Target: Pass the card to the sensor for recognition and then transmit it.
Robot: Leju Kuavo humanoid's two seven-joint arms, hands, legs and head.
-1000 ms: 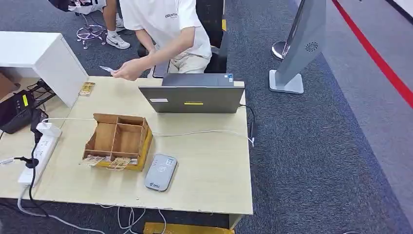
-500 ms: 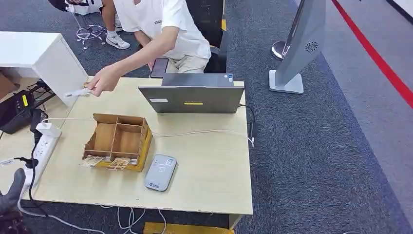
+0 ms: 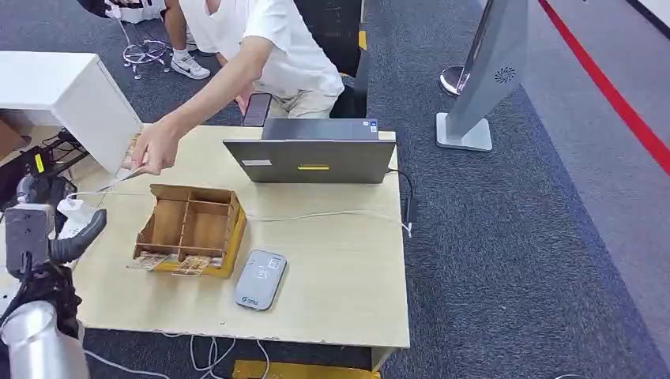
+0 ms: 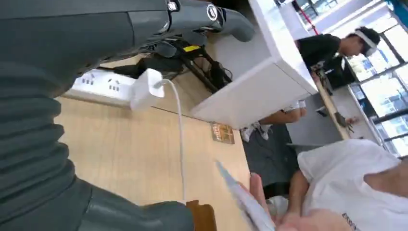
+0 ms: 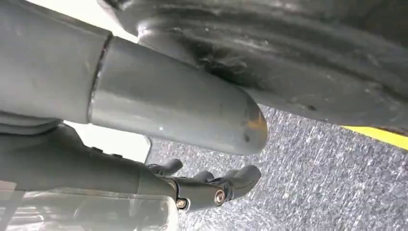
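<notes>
While the person's hand (image 3: 155, 150) holds the card (image 3: 113, 182) out low over the far-left part of the table (image 3: 332, 276), your left hand (image 3: 49, 234) is the one to use: it is raised at the table's left edge, and the card lies forward of it and a little toward the middle, apart from it with the white power strip (image 3: 65, 238) and its plugged-in adapter between. The card's long axis runs slantwise from the person's fingers down toward your hand, its free end pointing your way, so you would likely meet it end-on. Your left hand holds nothing; its thumb sticks out and its fingers are apart. In the right wrist view your right hand (image 5: 207, 185) hangs over carpet, fingers loosely curled around nothing, well away from the action. On the pale wood surface, the cardboard divider box (image 3: 192, 229) sits just right of the card, the grey sensor (image 3: 261, 279) near the front edge beside the box, and a laptop (image 3: 312, 158) at the far side. White cables cross the tabletop; mind them as you reach.
</notes>
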